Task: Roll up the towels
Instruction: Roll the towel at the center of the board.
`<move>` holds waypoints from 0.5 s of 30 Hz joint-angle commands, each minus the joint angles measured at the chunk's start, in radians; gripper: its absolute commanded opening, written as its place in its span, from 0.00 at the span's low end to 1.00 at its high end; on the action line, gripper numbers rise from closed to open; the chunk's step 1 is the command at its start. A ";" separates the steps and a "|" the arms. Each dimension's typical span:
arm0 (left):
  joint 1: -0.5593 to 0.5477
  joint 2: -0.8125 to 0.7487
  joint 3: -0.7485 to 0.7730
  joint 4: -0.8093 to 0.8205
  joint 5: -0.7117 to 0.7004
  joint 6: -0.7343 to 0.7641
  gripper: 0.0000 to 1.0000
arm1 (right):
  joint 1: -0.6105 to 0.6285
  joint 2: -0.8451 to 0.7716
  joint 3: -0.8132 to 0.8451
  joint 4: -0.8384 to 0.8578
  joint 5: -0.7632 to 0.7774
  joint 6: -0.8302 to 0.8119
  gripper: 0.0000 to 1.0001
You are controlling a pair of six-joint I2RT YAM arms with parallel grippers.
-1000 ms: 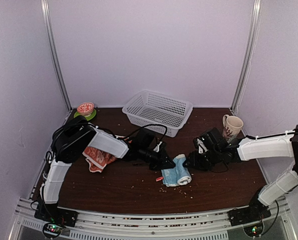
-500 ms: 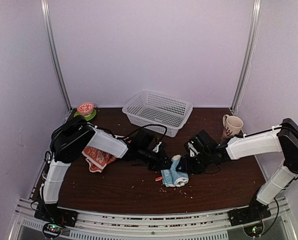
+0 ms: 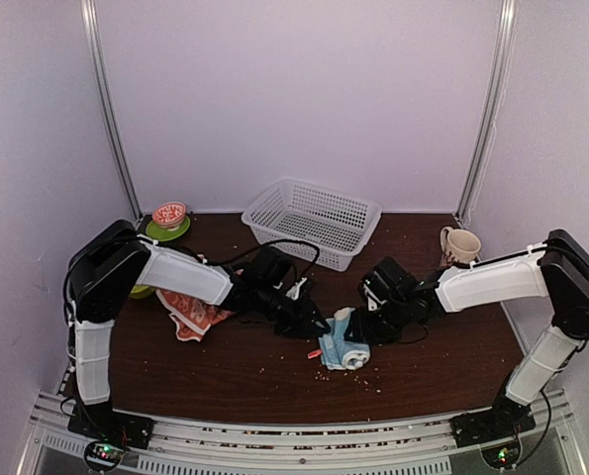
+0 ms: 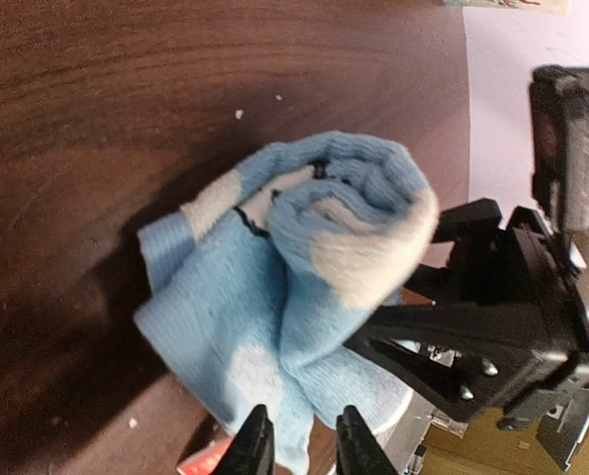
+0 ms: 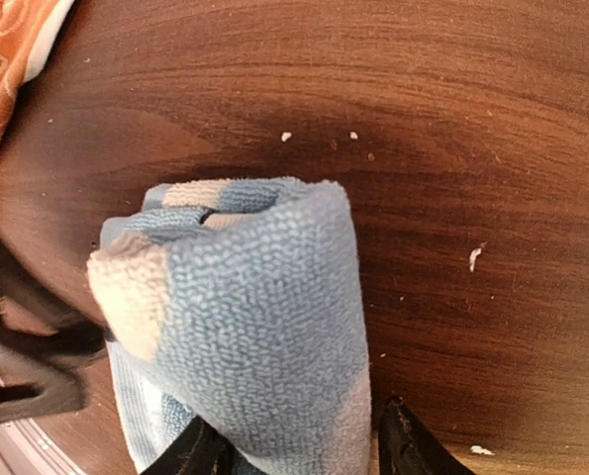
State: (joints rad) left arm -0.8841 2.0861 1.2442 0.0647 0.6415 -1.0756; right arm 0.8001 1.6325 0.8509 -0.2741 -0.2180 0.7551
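The light blue towel (image 3: pixel 342 341) lies rolled at the middle of the table, between the two grippers. In the left wrist view the roll (image 4: pixel 314 247) shows its spiral end, and a loose corner hangs between the slightly parted fingers of my left gripper (image 4: pixel 299 450), with a gap on one side. My right gripper (image 5: pixel 302 450) stands open astride the roll (image 5: pixel 254 336), one finger on each side. From above, the left gripper (image 3: pixel 314 327) is at the roll's left and the right gripper (image 3: pixel 361 332) at its right. The orange-red towel (image 3: pixel 197 315) lies crumpled under the left arm.
A white basket (image 3: pixel 312 220) stands at the back centre. A mug (image 3: pixel 458 249) sits at the back right and a small bowl (image 3: pixel 168 215) on a green plate at the back left. A small red item (image 3: pixel 315 353) and crumbs lie by the roll.
The right gripper has moved left onto the blue roll, which now sits bunched. The left gripper has drawn back slightly and its jaws have parted.
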 commanded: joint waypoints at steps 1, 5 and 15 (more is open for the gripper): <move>0.007 -0.112 -0.022 -0.071 -0.027 0.081 0.23 | 0.028 0.048 0.051 -0.121 0.120 -0.026 0.51; 0.005 -0.086 0.030 -0.045 -0.022 0.075 0.23 | 0.051 0.069 0.059 -0.117 0.141 -0.007 0.52; 0.005 0.057 0.107 0.065 0.027 0.006 0.19 | 0.087 0.067 0.066 -0.099 0.160 0.000 0.53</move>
State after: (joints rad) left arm -0.8833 2.1021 1.3174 0.0673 0.6415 -1.0534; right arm 0.8688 1.6772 0.9119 -0.3286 -0.0990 0.7582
